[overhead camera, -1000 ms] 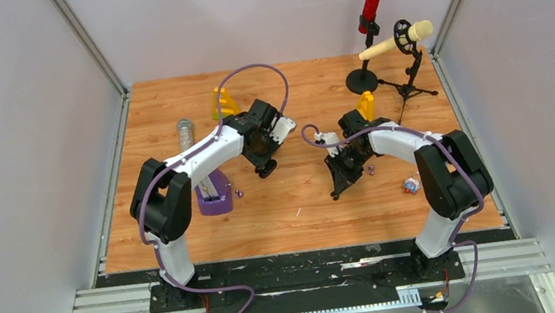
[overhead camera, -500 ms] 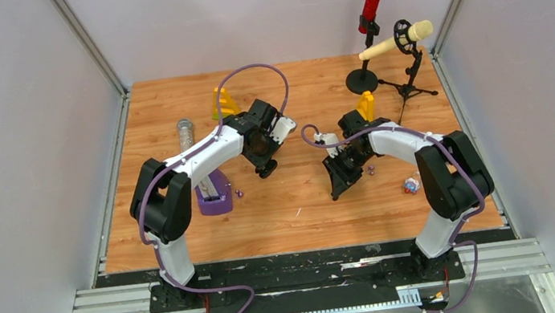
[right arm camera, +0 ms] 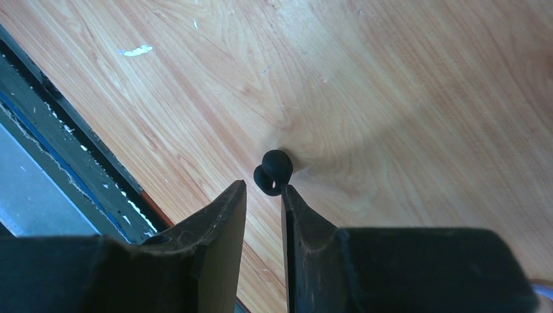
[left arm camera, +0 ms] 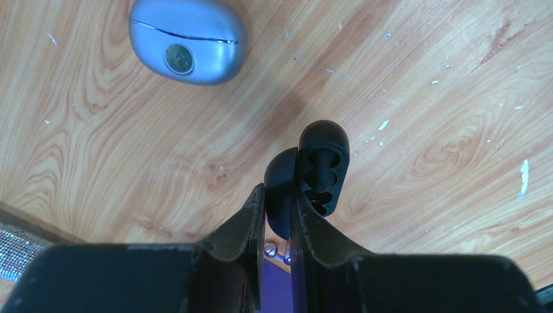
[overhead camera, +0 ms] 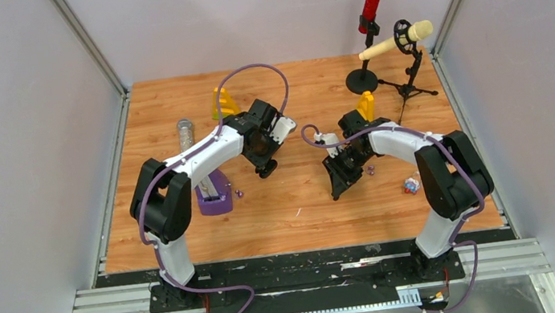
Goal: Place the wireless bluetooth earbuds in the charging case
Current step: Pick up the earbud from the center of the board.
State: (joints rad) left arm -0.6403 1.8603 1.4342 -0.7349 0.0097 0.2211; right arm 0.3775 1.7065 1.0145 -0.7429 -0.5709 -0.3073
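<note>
My left gripper (left arm camera: 279,195) is shut on a black charging case (left arm camera: 323,169), which is hinged open; one half sits pinched between the fingers and the half with the cavities sticks out to the right. In the top view this gripper (overhead camera: 266,168) hangs over the table's middle. One black curled earbud (right arm camera: 274,171) lies on the wood just past my right gripper (right arm camera: 263,188), touching its right fingertip (right arm camera: 287,193). The right jaws stand slightly apart with nothing between them. Tiny purple earbuds (overhead camera: 239,194) lie by the purple block, and another purple earbud (overhead camera: 371,168) lies near the right arm.
A grey-blue pebble-shaped case (left arm camera: 188,40) lies shut on the wood ahead of the left gripper. A purple block (overhead camera: 215,197), a clear tube (overhead camera: 185,132), yellow pieces (overhead camera: 224,101), two microphones on stands (overhead camera: 372,6) and a small red-and-blue bottle (overhead camera: 410,185) stand around.
The right jaws have parted a little and the black earbud now lies free at their tips. The left arm and its case have not moved.
</note>
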